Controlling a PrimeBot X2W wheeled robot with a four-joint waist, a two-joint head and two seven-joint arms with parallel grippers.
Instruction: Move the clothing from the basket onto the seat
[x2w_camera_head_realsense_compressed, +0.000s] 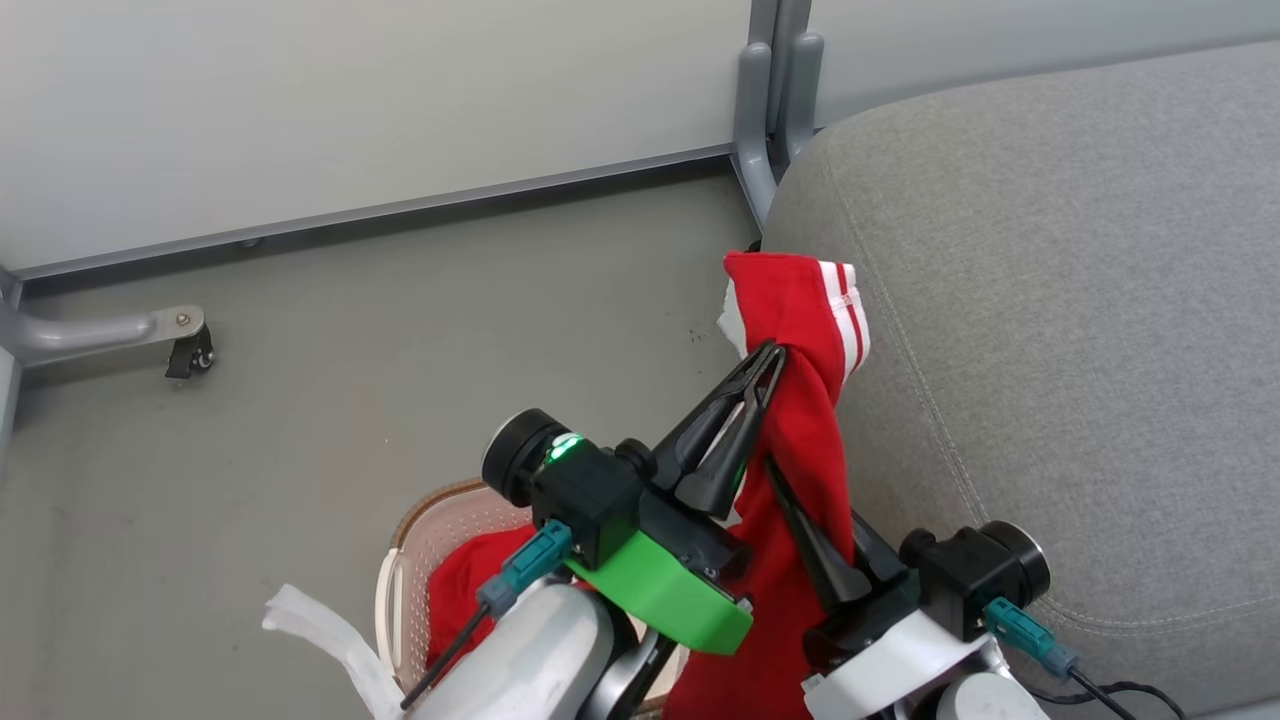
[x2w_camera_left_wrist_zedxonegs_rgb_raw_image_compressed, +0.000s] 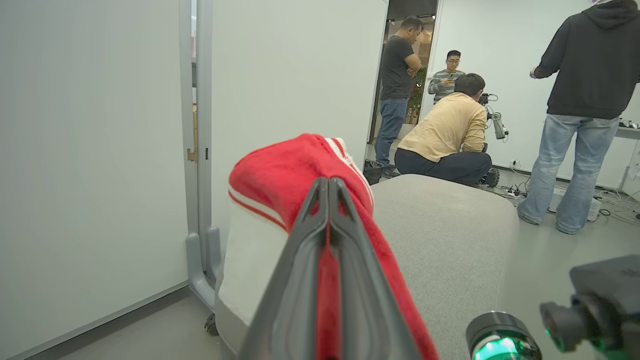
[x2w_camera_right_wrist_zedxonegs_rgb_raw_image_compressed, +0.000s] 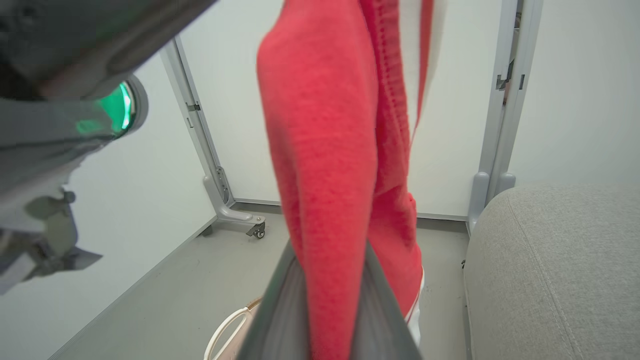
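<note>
Just left of the seat (x2w_camera_head_realsense_compressed: 1050, 300), two grippers hold one red cloth (x2w_camera_head_realsense_compressed: 810, 420) up in the air. The left gripper (x2w_camera_head_realsense_compressed: 772, 358) is pinched tight near its white-striped far end, and the right gripper (x2w_camera_head_realsense_compressed: 780, 478) is squeezed on it lower down. A second red cloth (x2w_camera_head_realsense_compressed: 465, 580) lies in the one basket (x2w_camera_head_realsense_compressed: 420, 530) — near, to the left.

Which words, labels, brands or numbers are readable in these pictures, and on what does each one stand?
No text can be read.
The red garment, gripped by the left pincer and the right pincer, has white stripes but no lettering.
The basket and the seat carry no visible writing.
</note>
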